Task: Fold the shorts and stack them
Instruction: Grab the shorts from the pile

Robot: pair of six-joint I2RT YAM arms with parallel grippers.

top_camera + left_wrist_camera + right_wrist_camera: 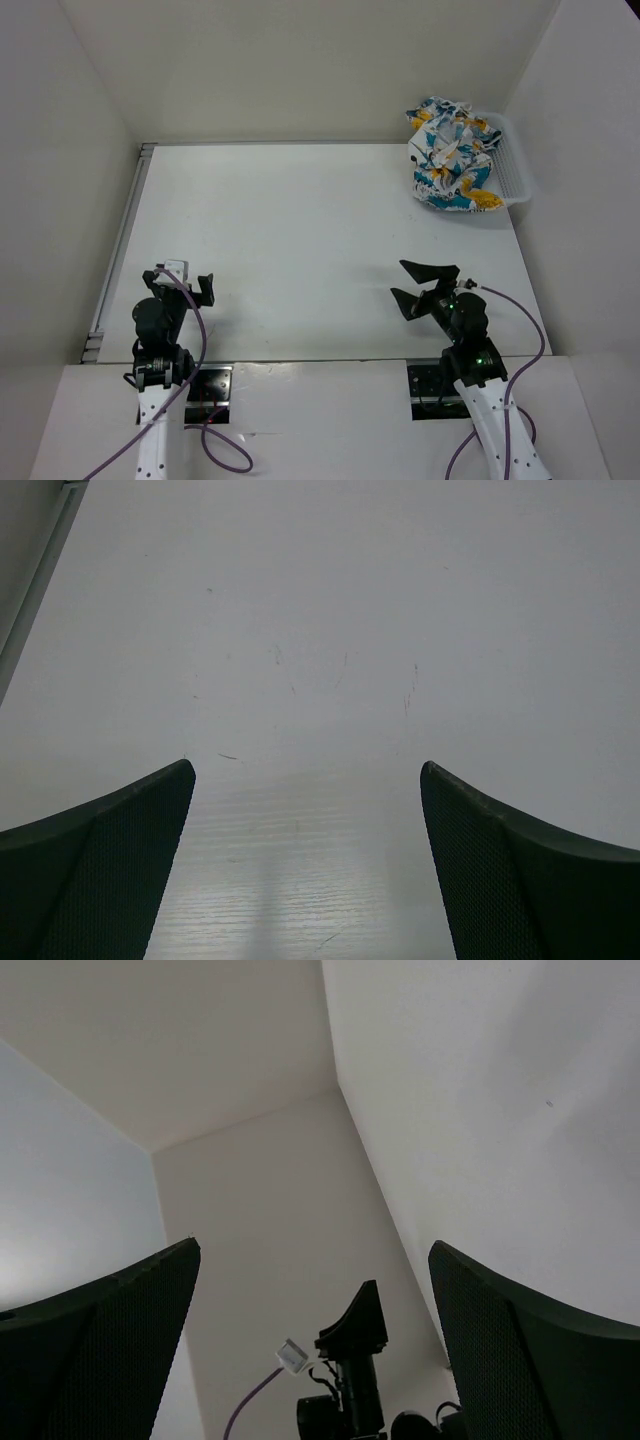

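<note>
Printed white shorts (452,155) heaped in mesh basket (514,170), far right corner of table (300,230).
Left gripper (308,768) and right gripper (402,280) sit at the near edge, jaws spread wide, holding nothing.

Both arms share one look: a white lower link with black joints and a black wrist above it. A purple cable (197,335) runs along the left arm (158,335), and another (525,330) runs along the right arm (470,350), where a small green light (481,358) glows. The left gripper (180,285) has a small white cable connector mounted on it. The right gripper (398,278) is black. Its fingers (110,1350) are dark wedges tapering to curved tips, with a fine dotted texture on the inner faces.
</note>
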